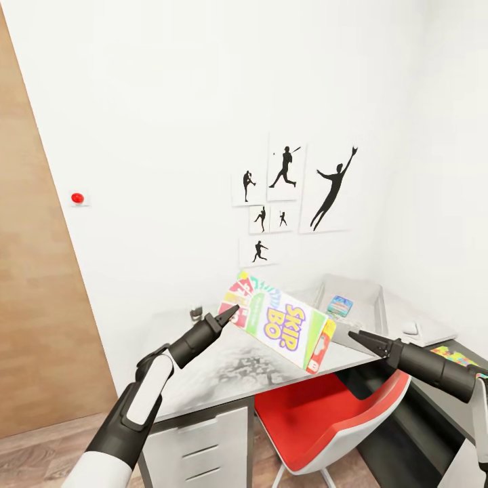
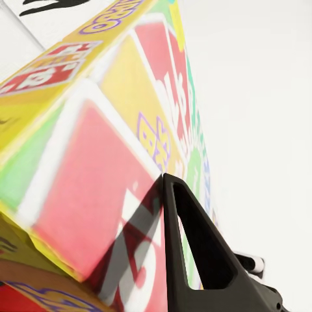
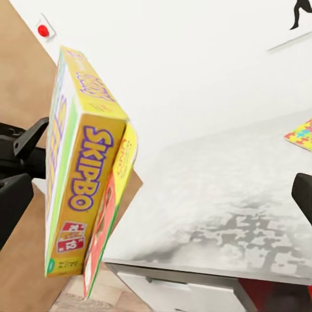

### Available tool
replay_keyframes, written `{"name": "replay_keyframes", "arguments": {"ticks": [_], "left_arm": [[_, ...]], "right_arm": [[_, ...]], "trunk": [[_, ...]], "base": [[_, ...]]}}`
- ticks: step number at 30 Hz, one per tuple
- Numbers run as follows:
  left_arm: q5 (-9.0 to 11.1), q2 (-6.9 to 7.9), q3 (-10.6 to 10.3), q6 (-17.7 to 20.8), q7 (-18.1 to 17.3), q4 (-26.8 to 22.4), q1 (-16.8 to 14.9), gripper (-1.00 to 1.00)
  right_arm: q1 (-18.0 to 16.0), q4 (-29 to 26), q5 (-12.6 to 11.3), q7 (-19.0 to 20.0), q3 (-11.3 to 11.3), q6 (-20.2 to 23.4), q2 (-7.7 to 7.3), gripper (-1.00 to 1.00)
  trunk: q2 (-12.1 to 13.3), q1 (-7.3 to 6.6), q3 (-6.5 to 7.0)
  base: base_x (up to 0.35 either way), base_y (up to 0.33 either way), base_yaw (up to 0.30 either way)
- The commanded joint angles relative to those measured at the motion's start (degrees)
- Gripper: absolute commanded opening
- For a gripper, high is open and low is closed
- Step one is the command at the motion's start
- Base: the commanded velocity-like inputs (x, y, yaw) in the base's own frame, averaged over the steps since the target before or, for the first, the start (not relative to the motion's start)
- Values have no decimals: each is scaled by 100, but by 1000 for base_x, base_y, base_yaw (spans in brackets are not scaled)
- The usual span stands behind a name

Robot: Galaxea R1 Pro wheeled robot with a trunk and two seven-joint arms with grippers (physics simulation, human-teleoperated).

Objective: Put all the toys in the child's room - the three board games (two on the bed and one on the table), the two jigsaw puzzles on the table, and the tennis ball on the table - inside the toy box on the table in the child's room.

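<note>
Skip-Bo box (image 1: pixel 283 324) is in the air above the light grey worktop (image 1: pixel 224 369), tilted, with its printed face toward my head camera. My left pincer (image 1: pixel 228 314) has closed its fingers on the box's upper left corner; in the left wrist view one dark finger (image 2: pixel 195 253) lies flat against the red and yellow cover. My right pincer (image 1: pixel 358 337) is just beside the box's lower right end, and I cannot tell if it is open or touching the box. Behind the box the grey toy box (image 1: pixel 359 293) stands on the worktop, with a small blue game box (image 1: pixel 339 306) inside it. One jigsaw puzzle (image 1: pixel 453 354) lies on the dark part of the worktop, near my right arm. A red chair (image 1: pixel 325 427) stands under the worktop.
</note>
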Motion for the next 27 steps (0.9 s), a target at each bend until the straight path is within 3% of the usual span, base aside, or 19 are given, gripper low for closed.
{"name": "replay_keyframes", "arguments": {"ticks": [1,8,13,27], "left_arm": [[39,-2,-1,36,8,0,-3,-100],[38,-8,-17,21,8,0,-4,-100],[62,-14,-21,20,0,1,-3,-100],[76,-88,-42,16,16,0,-5,-100]], "right_arm": [[-6,-1,2,21,-2,54,1,100],[-5,-1,1,17,22,56,11,100],[-19,-1,1,13,158,66,59,100],[-62,-1,-27,6,457,66,291,100]], "trunk": [[-10,2,-11],[-10,2,-11],[-10,2,-11],[-10,2,-11]], "base": [[0,0,0],[0,0,0],[0,0,0],[0,0,0]]}}
